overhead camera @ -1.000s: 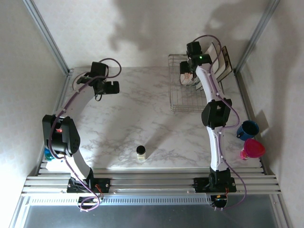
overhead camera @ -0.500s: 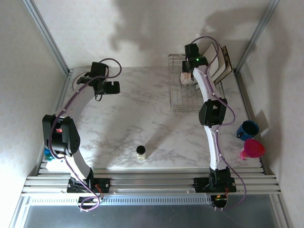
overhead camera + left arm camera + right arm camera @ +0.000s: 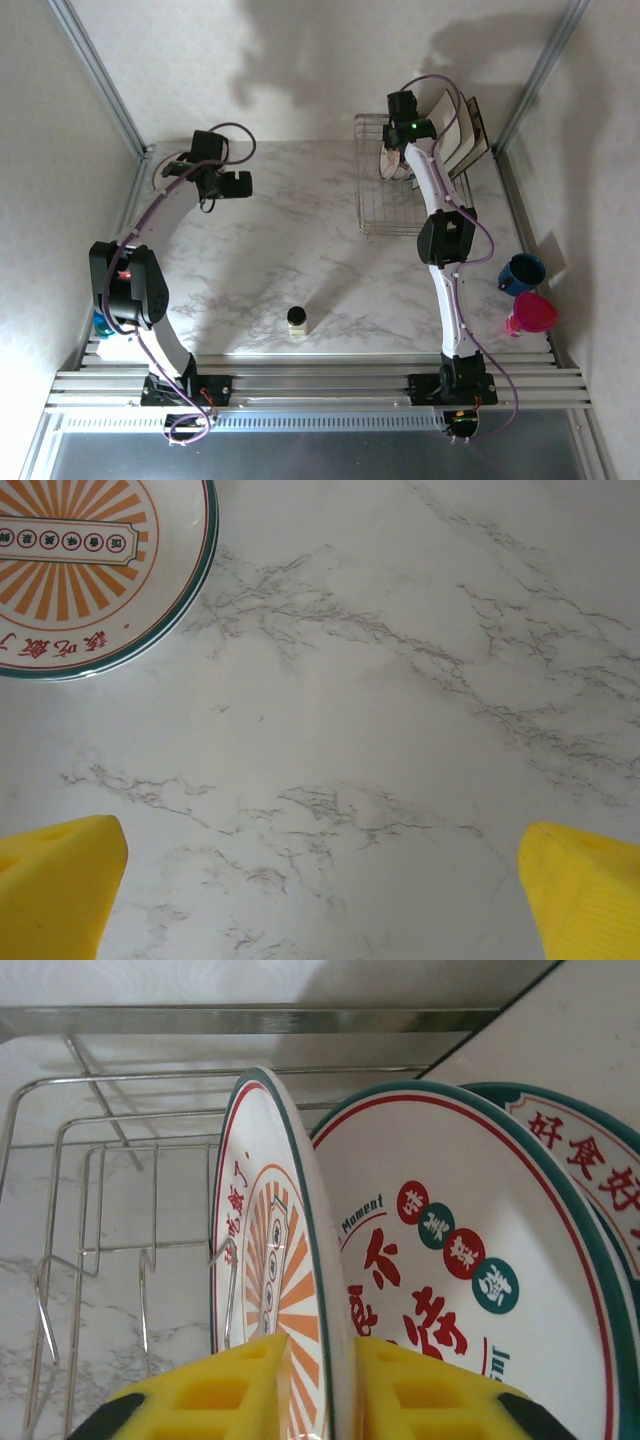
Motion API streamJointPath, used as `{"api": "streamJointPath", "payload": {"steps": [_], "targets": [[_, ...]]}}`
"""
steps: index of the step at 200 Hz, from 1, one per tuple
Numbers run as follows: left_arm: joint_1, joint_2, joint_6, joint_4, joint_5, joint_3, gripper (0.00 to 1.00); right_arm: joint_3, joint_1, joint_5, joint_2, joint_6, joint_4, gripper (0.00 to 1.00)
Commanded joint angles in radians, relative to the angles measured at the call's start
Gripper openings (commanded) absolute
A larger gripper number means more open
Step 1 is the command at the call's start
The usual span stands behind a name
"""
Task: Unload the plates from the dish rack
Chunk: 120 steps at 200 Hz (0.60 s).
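Jaws of right gripper (image 3: 320,1365) pinch upright plate (image 3: 268,1260) rim in dish rack (image 3: 120,1077)

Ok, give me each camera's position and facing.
Top external: above, behind the bases, looking down on table, left arm, right arm, dish rack.
Left wrist: looks down at the table and a flat plate; open left gripper at the bottom.
Right wrist: looks into the rack; right gripper pinches an upright plate.
Shared: top and right wrist show the rack.

A robotics lab test cell: left arm (image 3: 160,210) and right arm (image 3: 450,300) bolted to aluminium rails (image 3: 320,385), white walls (image 3: 40,200) held by metal posts (image 3: 95,70), a marble-look tabletop (image 3: 290,220) carrying a dish rack (image 3: 385,222).
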Motion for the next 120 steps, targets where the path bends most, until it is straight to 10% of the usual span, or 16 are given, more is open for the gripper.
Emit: {"api": "streamJointPath", "payload": {"steps": [1,42,120], "targets": [[-0.006,-0.018,0.014,0.004,0.012,-0.024,1.00,0.019,0.013,0.017,0.019,0.020,0.011,0.18],[-0.007,-0.025,0.008,0.004,0.013,-0.041,1.00,0.013,0.026,0.029,0.008,0.023,0.005,0.00],[-0.007,-0.049,-0.001,0.005,0.013,-0.075,0.99,0.013,0.035,0.041,-0.092,0.010,-0.015,0.00]]}}
